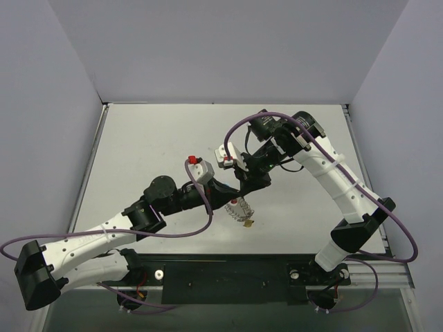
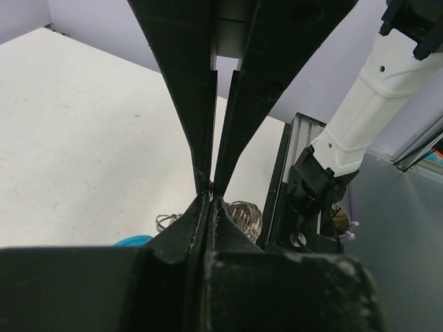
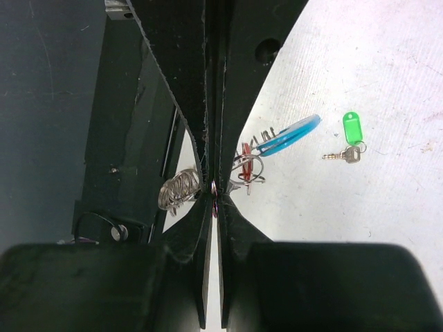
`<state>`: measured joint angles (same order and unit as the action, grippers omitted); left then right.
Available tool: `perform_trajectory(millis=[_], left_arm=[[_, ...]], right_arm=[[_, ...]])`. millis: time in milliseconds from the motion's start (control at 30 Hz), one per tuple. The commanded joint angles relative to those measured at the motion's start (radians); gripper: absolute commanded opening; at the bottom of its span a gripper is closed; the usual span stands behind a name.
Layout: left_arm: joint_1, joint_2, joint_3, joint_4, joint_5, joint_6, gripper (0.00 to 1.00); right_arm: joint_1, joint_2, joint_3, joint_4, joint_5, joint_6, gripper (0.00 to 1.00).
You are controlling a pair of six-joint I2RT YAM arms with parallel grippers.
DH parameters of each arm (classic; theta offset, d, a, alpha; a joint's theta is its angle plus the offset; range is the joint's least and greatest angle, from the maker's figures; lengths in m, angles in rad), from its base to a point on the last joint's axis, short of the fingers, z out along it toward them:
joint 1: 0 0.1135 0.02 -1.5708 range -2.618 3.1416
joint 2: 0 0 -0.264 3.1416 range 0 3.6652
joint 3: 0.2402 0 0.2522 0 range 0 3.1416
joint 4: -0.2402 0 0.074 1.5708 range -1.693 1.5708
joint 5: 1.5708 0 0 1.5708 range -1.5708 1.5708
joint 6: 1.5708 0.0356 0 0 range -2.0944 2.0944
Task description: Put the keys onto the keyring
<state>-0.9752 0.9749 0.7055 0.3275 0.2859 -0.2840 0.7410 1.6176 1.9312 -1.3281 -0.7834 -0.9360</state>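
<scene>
- Seen from above, two robot arms reach in over a pale table (image 1: 152, 145), and the left gripper (image 1: 220, 185) and right gripper (image 1: 243, 188) meet tip to tip near its middle.
- The left gripper (image 2: 210, 196) is drawn in to a hairline slit, its dark fingers (image 2: 187, 111) nearly touching at the tips. A tiny pale glint sits at the tips, too small to name, so I cannot tell whether anything is pinched.
- The right gripper (image 3: 214, 194) is pressed together, with only a thin line of light between its fingers (image 3: 239, 83). A small speck sits at the tips; I cannot tell what it is.
- The keyring (image 3: 180, 190), a silvery coiled-wire loop, lies right behind the right gripper's tips. In the right wrist view its coil shows left of the fingers.
- Its red tag (image 3: 246, 153) is just beside the fingers on the other side, and the blue tag (image 3: 291, 135) slants away beyond that.
- From above, the keyring (image 1: 238, 209) sits just nearer the arm bases than the joined tips, with a yellow tag (image 1: 248, 223) at its near end.
- In the left wrist view, the coil (image 2: 242, 216) peeks out just past the left gripper's tips.
- The key with the bright green tag (image 3: 352, 128) lies flat on the table, well apart from the right gripper, beyond the blue tag.
</scene>
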Motion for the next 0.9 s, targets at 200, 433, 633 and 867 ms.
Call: perform_trajectory(millis=[200,433,633,867], left_arm=[[0.003,-0.016,0.037,0.07,-0.011,-0.012,0.0],[0.003,-0.039,0.008,0.102,-0.05,-0.043,0.17],[0.003,-0.041,0.008,0.1,-0.051,-0.046,0.2],[0.003,-0.035,0.015,0.081,-0.042,-0.043,0.21]], right_arm=[[0.009,-0.004,0.002,-0.097,-0.051,-0.003,0.0],[0.009,-0.002,0.005,-0.097,-0.051,-0.001,0.0],[0.008,-0.004,0.005,-0.095,-0.051,-0.001,0.0],[0.008,-0.002,0.005,-0.095,-0.053,-0.001,0.0]])
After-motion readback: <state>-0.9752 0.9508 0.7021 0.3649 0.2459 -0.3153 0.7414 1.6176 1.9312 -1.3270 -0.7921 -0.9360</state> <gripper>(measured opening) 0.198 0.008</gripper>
